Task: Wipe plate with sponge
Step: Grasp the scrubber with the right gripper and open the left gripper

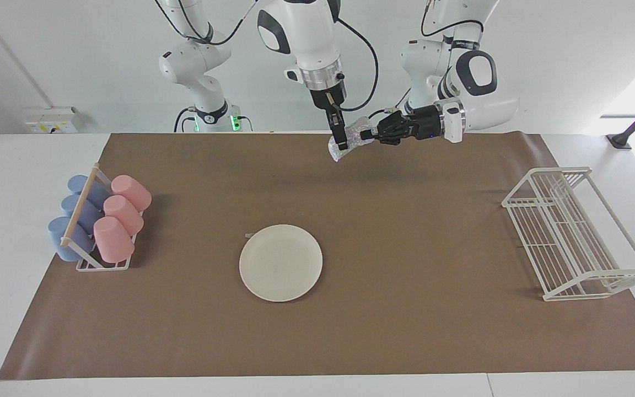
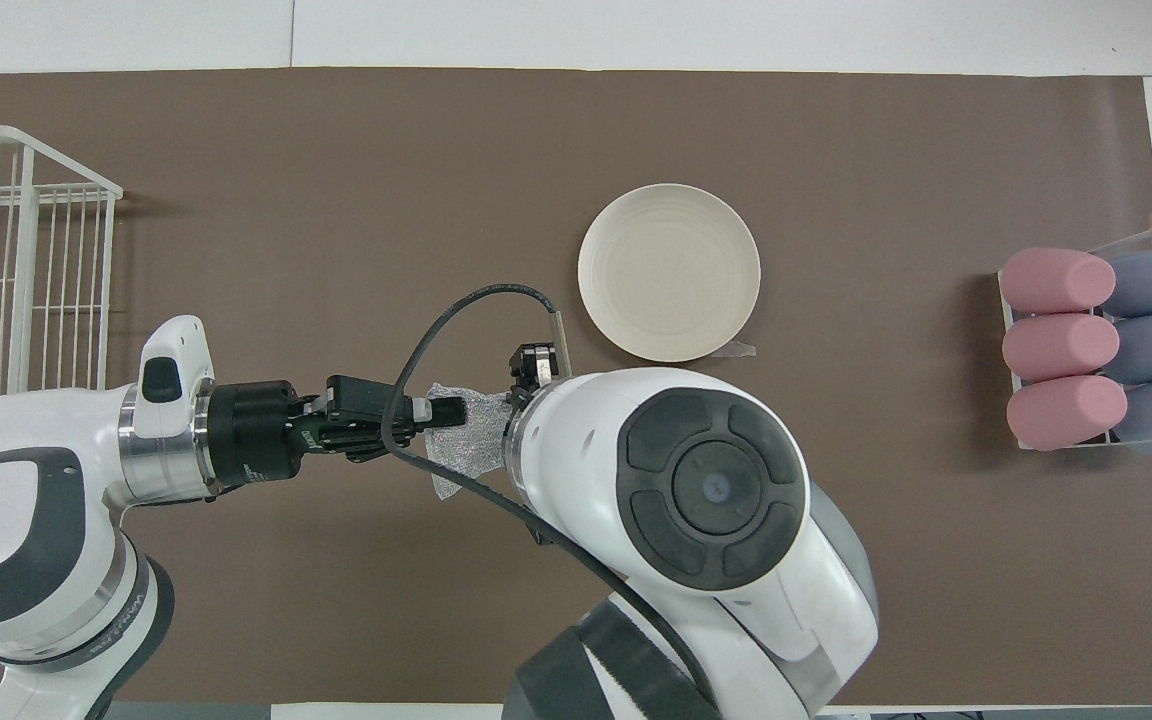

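I hold the sponge point(image 1: 350, 142) up in the air between my two grippers, over the brown mat point(image 1: 405, 231) at my own end of the table. My left gripper point(image 1: 365, 134) reaches in sideways, its fingers closed on one end of the sponge; my right gripper point(image 1: 340, 140) points straight down, closing on the other end. The plate point(image 1: 280, 262) lies flat on the mat, well below and apart from both grippers, untouched. The cup rack point(image 1: 100, 220) sits toward my right arm's end, the white wire rack point(image 1: 571, 237) toward my left arm's.
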